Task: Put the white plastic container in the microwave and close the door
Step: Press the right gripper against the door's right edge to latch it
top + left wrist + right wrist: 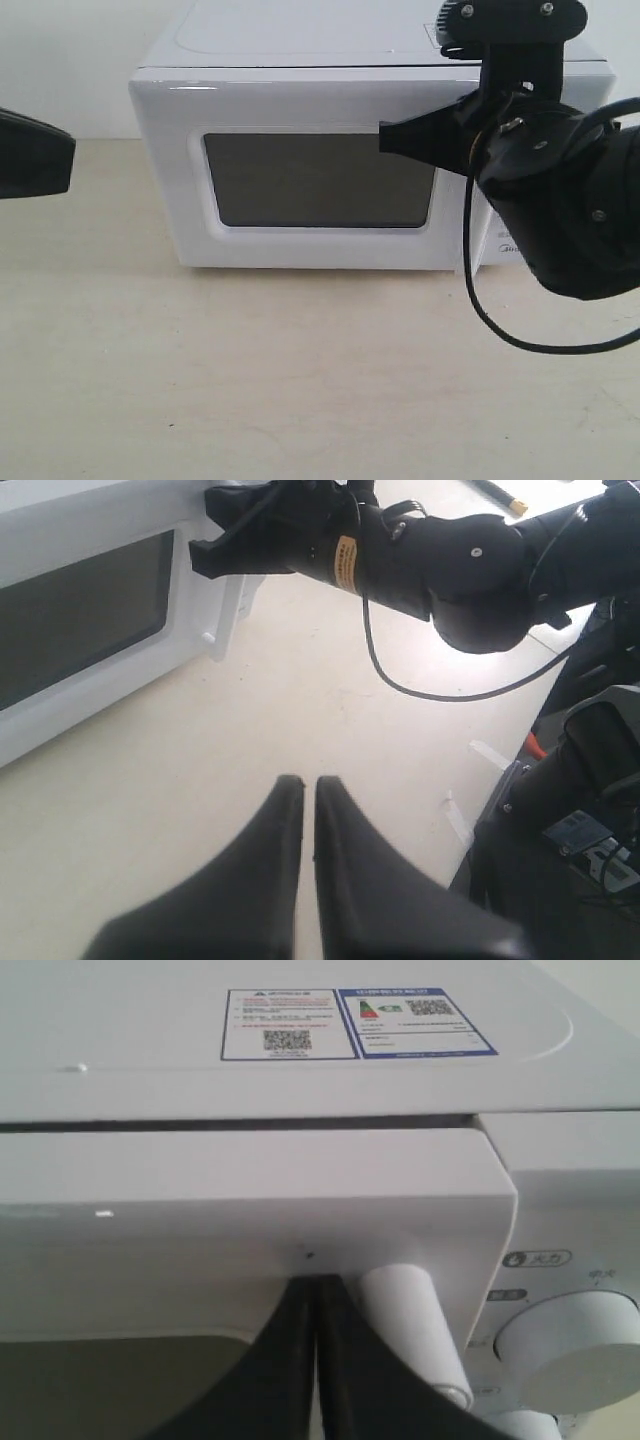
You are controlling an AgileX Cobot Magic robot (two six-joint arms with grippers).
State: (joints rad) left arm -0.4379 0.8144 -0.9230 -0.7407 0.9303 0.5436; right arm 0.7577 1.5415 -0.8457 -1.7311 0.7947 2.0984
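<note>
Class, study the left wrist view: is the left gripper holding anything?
No, the left gripper hangs over the table, jaws pressed together with nothing between them.

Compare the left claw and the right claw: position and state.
The left claw hangs over the table, apart from the microwave; the right claw has its tips at the door, beside the handle. In the exterior view the left claw sits at the frame's edge, the right claw in front of the door's upper right. Both are shut, holding nothing.
</note>
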